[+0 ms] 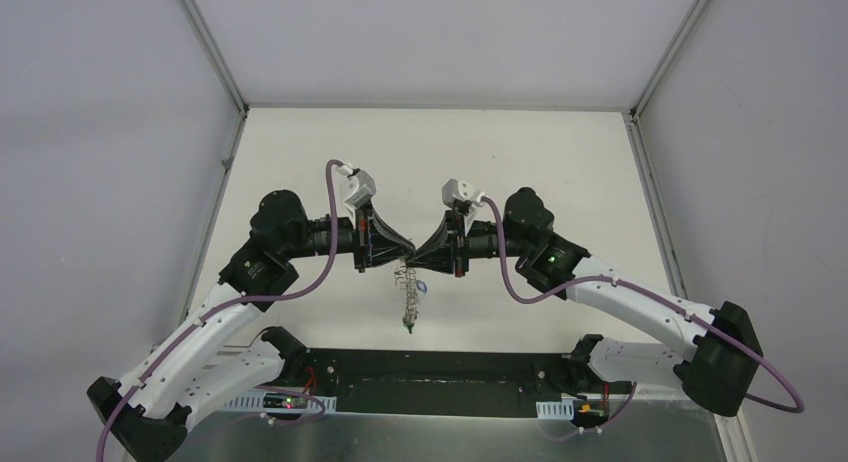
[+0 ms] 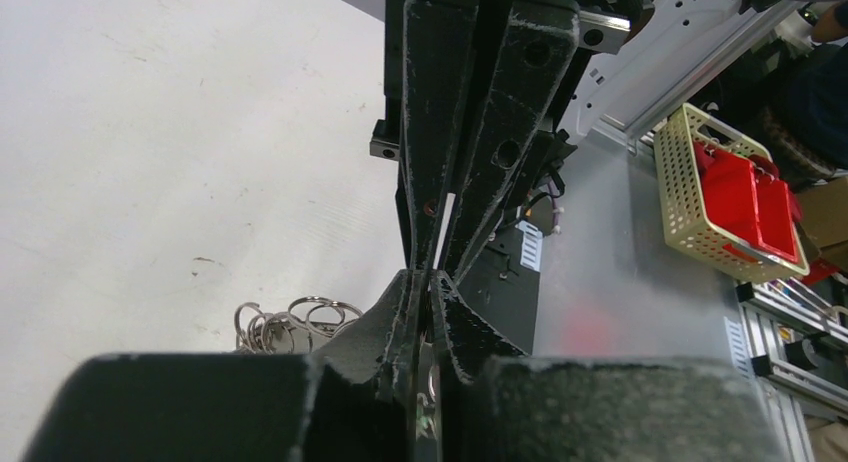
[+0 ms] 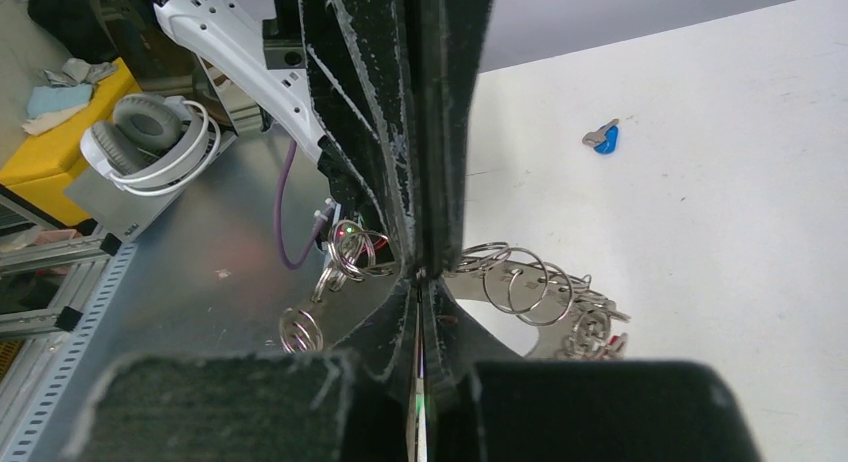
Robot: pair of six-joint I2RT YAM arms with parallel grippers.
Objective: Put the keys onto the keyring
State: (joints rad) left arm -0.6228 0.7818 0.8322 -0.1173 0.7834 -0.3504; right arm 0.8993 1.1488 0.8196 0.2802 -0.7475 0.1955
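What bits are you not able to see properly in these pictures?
- Top view: what hangs on the keyring is too small to tell; only a green key shows at the bottom.
- Left wrist view: the left gripper covers most of the keyring.
- Right wrist view: the right gripper hides where the keyring is pinched.
- Blue key, right wrist view: too small for detail.

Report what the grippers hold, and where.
The left gripper and right gripper both pinch the keyring at its top edge; the rest hangs below them.
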